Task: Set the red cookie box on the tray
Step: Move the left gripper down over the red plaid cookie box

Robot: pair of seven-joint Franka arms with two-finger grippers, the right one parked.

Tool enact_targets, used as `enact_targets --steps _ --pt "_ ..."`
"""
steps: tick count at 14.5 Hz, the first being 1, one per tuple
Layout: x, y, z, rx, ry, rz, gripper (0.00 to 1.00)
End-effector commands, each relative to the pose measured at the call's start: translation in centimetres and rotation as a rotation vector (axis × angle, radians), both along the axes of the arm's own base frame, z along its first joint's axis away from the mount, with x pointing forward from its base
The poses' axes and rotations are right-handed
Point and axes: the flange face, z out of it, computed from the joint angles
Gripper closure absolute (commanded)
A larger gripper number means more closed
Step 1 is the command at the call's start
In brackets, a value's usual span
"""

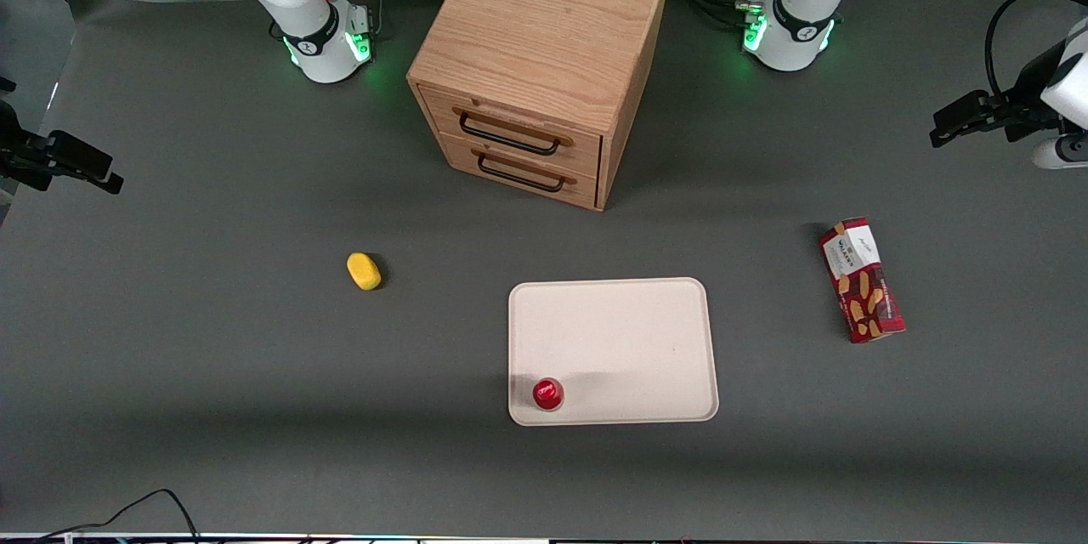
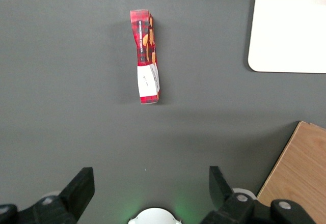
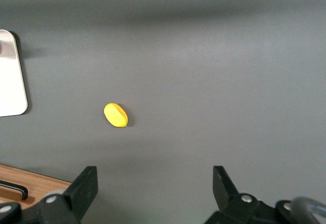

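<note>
On the grey tabletop, well away from the pincer, sits the cream-white tray, and the only thing in it is a small round red cap tucked into the corner nearest the front camera, toward the parked arm's end. The red cookie box is not on the tray; it lies on the bare tabletop toward the working arm's end, apart from the tray's edge, white label end pointing toward the pincer. And the pincer itself hangs high at the working arm's end of the tabletop, fingers spread wide apart, holding nothing and touching nothing, the box lying clear ahead of the gap. A wooden two-drawer cabinet stands farther from the front camera than the tray, both drawers closed. A yellow sponge rests toward the parked arm's end.
</note>
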Motion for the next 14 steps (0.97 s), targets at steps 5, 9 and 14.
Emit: enact_targets --steps 5,9,14 --pt "3.0 0.7 -13.6 0.004 -0.005 0.000 0.00" --pt "2.4 2.1 -22.6 0.012 -0.124 -0.007 0.00" --pt "3.5 4.4 -31.2 0.034 -0.206 -0.021 0.00"
